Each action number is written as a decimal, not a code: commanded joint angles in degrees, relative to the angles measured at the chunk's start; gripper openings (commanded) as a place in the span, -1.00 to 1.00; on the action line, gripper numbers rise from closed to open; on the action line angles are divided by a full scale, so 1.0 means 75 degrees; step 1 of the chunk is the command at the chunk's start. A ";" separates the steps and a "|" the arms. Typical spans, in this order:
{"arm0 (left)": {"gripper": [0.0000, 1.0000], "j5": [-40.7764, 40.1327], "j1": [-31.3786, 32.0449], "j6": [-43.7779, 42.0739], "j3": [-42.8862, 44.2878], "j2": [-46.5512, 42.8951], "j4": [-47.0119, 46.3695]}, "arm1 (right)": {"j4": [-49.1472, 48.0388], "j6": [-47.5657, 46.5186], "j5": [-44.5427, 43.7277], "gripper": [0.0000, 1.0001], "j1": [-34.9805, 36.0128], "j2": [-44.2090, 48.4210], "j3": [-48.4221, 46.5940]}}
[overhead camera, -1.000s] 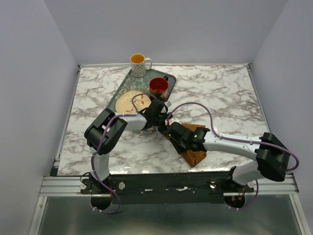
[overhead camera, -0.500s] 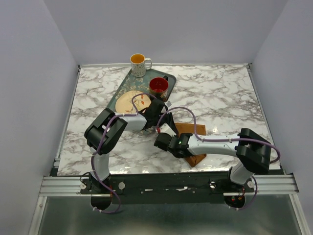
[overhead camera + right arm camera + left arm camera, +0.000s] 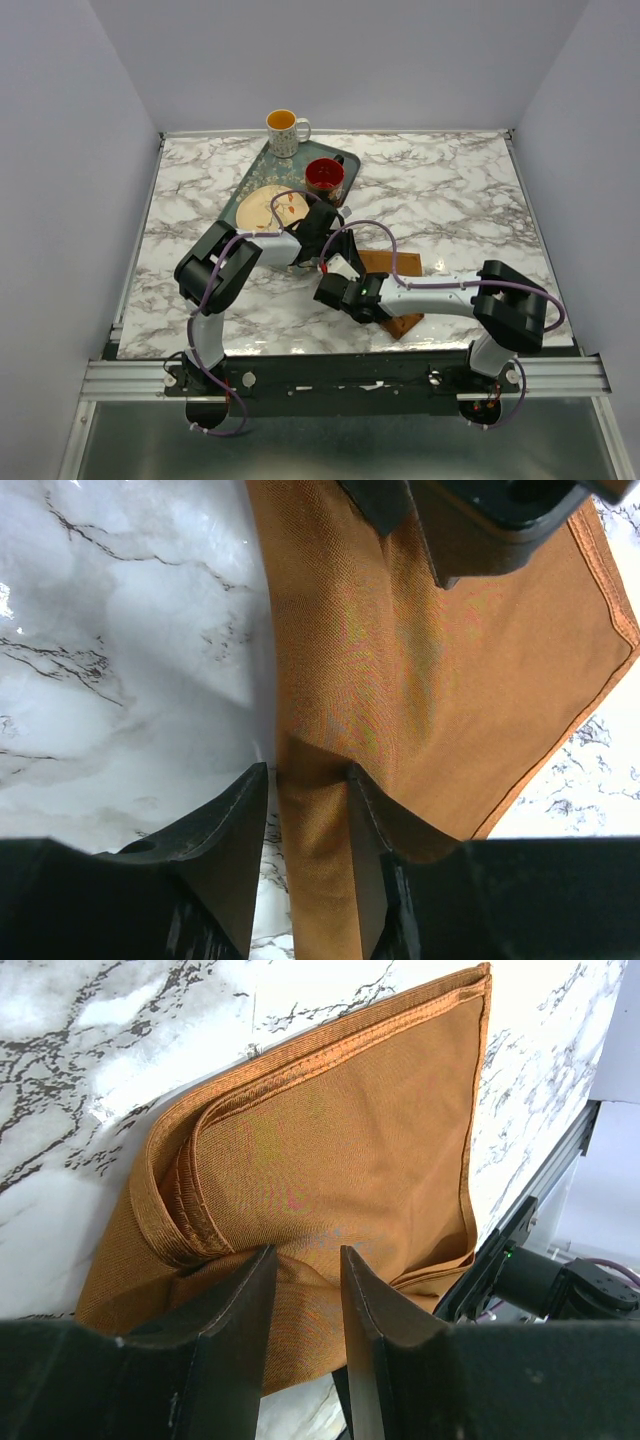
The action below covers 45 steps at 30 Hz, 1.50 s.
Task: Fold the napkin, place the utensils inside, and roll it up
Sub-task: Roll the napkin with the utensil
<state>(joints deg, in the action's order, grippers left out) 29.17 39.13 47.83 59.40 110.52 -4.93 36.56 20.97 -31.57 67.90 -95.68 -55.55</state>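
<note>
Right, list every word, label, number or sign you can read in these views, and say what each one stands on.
No text can be read in any view.
The mug has speckled coloured decoration, too small to tell whether any of it is lettering.
The plate has small reddish marks that are not legible as writing.
The napkin is plain rust-brown cloth with no label showing.

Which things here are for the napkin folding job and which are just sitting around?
Job: rust-brown cloth napkin, left gripper and right gripper, both pinching it.
Lying about: dark green patterned tray, cream round plate, red cup, white mug with yellow inside.
</note>
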 commanded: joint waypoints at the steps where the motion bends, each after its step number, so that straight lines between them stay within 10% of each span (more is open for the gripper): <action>1: -0.16 -0.0397 0.0020 -0.0366 -0.0150 0.0405 0.0540 | 0.0422 0.0227 -0.0349 -0.09 0.0041 -0.0157 -0.0082; 18: -0.17 -0.0338 -0.0109 -0.0413 -0.0103 0.0463 0.0645 | 0.0130 -0.0148 0.0247 0.11 -0.0404 -0.0192 -0.0035; 45: -0.15 -0.0022 -0.0483 -0.0612 0.0295 0.0241 0.1195 | -0.0537 0.0473 0.2252 -0.51 -0.1272 -0.0322 0.0293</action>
<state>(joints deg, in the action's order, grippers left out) 31.57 37.10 46.48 61.39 111.72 -2.50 36.69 20.93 -20.60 59.99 -97.84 -57.82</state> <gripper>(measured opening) 0.413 0.275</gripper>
